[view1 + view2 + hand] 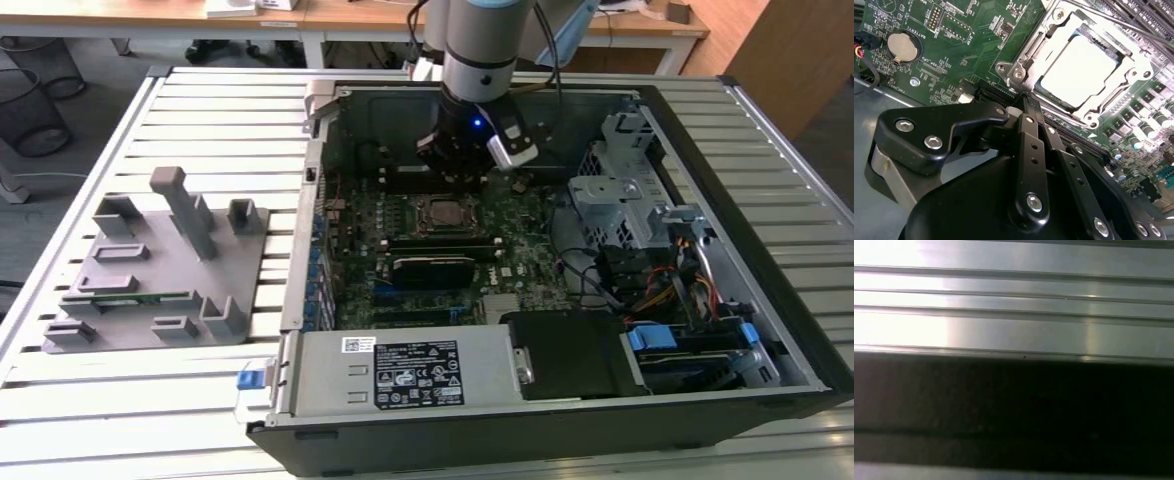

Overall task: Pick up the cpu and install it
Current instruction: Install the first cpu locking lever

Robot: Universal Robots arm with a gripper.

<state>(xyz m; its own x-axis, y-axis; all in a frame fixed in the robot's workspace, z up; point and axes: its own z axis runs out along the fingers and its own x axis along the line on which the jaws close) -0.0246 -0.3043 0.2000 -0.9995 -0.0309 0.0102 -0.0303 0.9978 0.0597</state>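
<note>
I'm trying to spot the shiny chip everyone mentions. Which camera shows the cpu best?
The second wrist view: the cpu lies large and bright in the socket, just beyond the end effector. In the exterior view the cpu is a small dark square on the motherboard. The first wrist view looks at metal slats.

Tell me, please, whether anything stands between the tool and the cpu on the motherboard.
Nothing visible does. In the second wrist view the cpu already lies in the open socket frame, its silver top uncovered, and the tool sits just beside that frame with black memory slots nearby.
</note>
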